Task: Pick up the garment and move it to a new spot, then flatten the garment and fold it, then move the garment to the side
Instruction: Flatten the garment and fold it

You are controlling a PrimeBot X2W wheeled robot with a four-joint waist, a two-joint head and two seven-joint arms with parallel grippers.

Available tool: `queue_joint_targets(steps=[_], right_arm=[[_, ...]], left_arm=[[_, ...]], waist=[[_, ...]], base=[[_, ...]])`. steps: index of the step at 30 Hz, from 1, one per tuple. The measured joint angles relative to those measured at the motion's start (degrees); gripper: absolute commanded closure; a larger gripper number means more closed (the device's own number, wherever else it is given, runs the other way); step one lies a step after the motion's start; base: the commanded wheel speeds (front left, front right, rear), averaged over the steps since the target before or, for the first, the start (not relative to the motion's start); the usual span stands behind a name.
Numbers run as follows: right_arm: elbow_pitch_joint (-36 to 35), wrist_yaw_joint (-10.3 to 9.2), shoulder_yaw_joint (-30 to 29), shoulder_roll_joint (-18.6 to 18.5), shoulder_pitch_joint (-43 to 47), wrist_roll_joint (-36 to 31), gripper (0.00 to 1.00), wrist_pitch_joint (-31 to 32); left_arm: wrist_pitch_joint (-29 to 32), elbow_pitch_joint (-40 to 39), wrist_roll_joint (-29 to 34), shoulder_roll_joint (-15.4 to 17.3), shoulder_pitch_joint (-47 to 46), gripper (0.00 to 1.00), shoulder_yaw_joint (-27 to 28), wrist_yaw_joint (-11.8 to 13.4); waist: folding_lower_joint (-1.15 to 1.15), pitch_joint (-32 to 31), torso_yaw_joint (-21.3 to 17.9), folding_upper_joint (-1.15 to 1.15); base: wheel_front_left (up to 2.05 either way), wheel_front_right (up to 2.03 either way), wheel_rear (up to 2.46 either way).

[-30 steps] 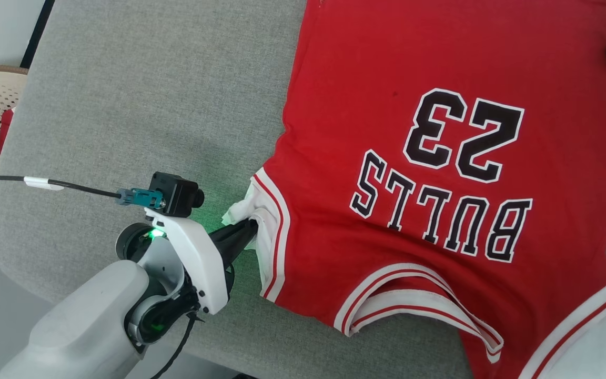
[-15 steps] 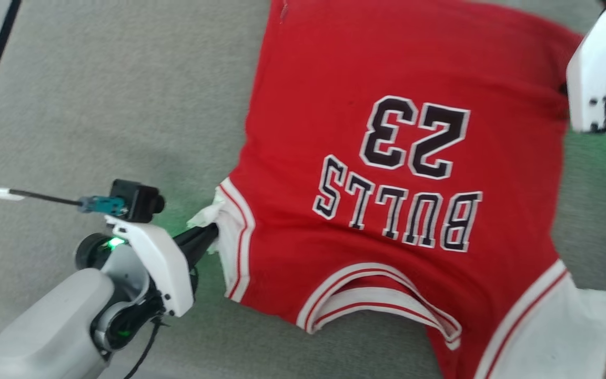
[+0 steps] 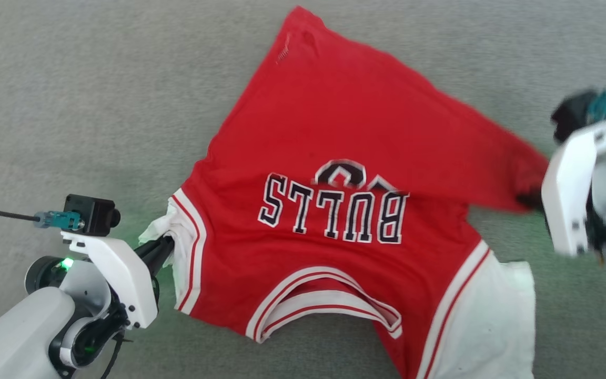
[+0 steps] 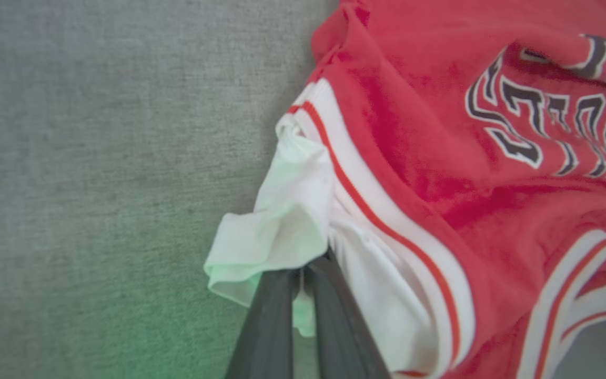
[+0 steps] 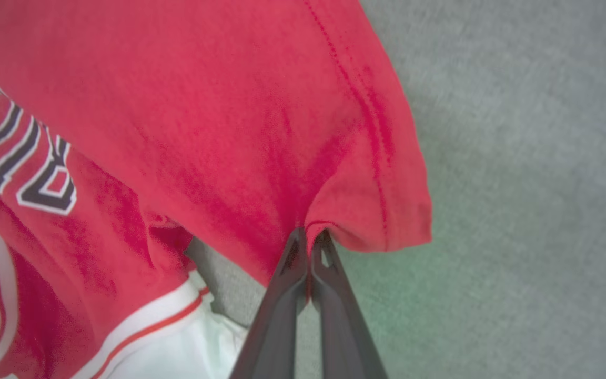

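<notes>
Cloth: garment [image 3: 334, 121] soft red knit, creased; grey felt-like surface [image 3: 71, 79].

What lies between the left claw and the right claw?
In the head view the garment stretches between them: left claw shut on its white sleeve, right claw on a red corner.
</notes>
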Motion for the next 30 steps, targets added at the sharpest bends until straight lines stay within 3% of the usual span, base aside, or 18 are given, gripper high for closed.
queue_joint_targets(steps=[8, 12, 16, 17, 18, 19, 20, 25, 30], right_arm=[[-13.7, 0.00, -7.2, 4.3, 18.1, -1.2, 1.00, 4.8], [-15.4, 0.01, -8.3, 7.4, 23.4, -3.8, 1.00, 3.9], [-13.0, 0.01, -7.6, 8.9, 24.4, -6.0, 1.00, -1.3], [-12.1, 0.02, -7.3, 9.0, 24.4, -6.3, 0.84, -2.7], [-11.2, 0.03, -7.1, 9.1, 24.4, -6.6, 0.76, -4.2], [-10.3, 0.11, -7.0, 9.2, 24.3, -6.9, 0.50, -5.5], [-9.8, 0.19, -6.5, 9.1, 24.2, -7.3, 0.00, -6.3], [-10.9, 0.29, -5.3, 8.9, 23.8, -7.3, 0.00, -7.1], [-17.1, 0.15, -8.3, 8.2, 24.1, -7.3, 0.00, -5.4]], left_arm=[[0.5, -2.6, -0.2, 1.2, 0.3, 1.00, 0.2, 1.1], [0.7, -3.0, -0.1, 1.2, 0.3, 1.00, 0.2, 1.2], [0.7, -2.9, -0.1, 1.2, 0.2, 1.00, 0.2, 1.1], [0.7, -2.8, -0.1, 1.0, 0.1, 1.00, 0.2, 1.0], [0.7, -2.7, -0.1, 0.9, 0.0, 1.00, 0.2, 0.9], [0.6, -2.6, -0.1, 0.8, 0.0, 1.00, 0.2, 0.9], [0.6, -2.5, -0.1, 0.7, -0.1, 1.00, 0.2, 0.7], [0.4, -1.7, -0.2, 0.5, 0.0, 1.00, 0.2, 0.5], [0.2, -1.5, -0.3, 0.4, 0.4, 1.00, 0.1, 0.4]], waist=[[0.00, 0.0, -2.3, 0.00], [0.00, 0.6, -2.4, 0.00], [0.00, 1.2, -2.2, 0.00], [0.00, 1.3, -2.2, 0.00], [0.00, 1.4, -2.2, 0.00], [0.00, 1.4, -2.1, 0.00], [0.00, 1.4, -2.1, 0.00], [0.00, 0.9, -2.3, 0.00], [0.00, -0.3, -2.4, 0.00]], base=[[0.00, 0.00, 0.00], [0.00, 0.00, 0.00], [0.00, 0.00, 0.00], [0.00, 0.00, 0.00], [0.00, 0.00, 0.00], [0.00, 0.00, 0.00], [0.00, 0.00, 0.00], [0.00, 0.00, 0.00], [0.00, 0.00, 0.00]])
